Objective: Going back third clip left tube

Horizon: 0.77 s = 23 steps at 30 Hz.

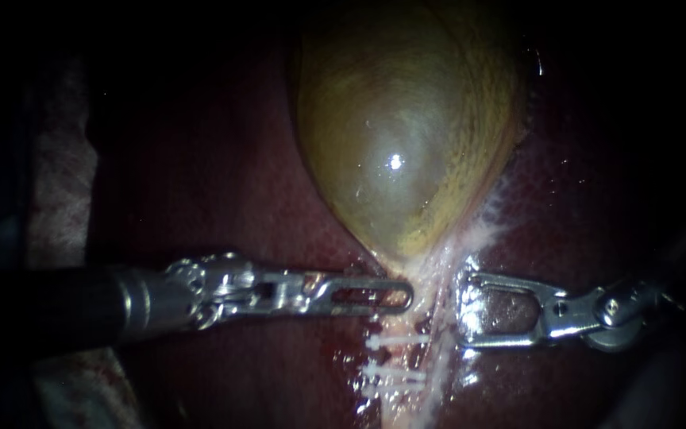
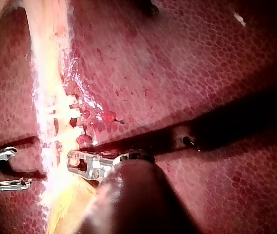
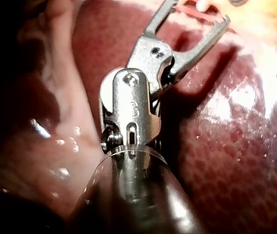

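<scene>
In the endoscope view, our right instrument [image 1: 470, 310] holds its jaws open and empty, just right of the tube [image 1: 400, 318], which runs lengthwise below the gallbladder [image 1: 406, 135] with clips [image 1: 395, 340] across it. We judge the way back lies rightward. In the left wrist view, our left instrument [image 2: 75, 162], jaws together, touches the tube. In the right wrist view, the open jaws hang over the liver [image 3: 226, 146].

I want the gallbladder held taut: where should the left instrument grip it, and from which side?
Probably its tapered neck, just above the clips, approached from the left instrument's side. The gallbladder's body is round, taut and glossy, so a grip there would likely slip.
</scene>
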{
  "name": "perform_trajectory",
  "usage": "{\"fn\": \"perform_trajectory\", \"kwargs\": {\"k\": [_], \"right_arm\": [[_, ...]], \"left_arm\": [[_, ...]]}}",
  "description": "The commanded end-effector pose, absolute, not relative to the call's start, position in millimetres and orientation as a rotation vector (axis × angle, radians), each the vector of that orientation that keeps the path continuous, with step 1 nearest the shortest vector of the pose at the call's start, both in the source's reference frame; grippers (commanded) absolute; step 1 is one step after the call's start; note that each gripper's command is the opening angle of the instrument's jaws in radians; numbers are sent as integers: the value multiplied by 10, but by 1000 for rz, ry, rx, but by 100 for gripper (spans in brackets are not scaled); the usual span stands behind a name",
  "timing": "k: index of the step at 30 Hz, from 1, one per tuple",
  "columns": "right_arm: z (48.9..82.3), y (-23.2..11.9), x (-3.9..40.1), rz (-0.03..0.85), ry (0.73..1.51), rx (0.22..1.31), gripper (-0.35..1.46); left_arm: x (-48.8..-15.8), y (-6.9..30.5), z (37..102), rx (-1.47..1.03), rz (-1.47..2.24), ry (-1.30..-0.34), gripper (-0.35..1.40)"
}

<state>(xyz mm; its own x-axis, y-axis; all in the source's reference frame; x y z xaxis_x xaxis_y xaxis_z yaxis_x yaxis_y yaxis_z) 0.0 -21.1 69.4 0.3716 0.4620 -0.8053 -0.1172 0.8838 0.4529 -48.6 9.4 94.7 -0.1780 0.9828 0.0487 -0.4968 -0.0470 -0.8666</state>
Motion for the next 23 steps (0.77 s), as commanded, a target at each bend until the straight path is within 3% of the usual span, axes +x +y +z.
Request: {"fn": "perform_trajectory", "kwargs": {"k": [1, 23], "right_arm": [[694, -211, 1, 381, 1135, 346, 58], [696, -213, 1, 381, 1135, 345, 58]], "left_arm": [[-485, 95, 948, -718, 1544, -939, -35], [-489, 93, 948, -718, 1543, -939, -35]]}}
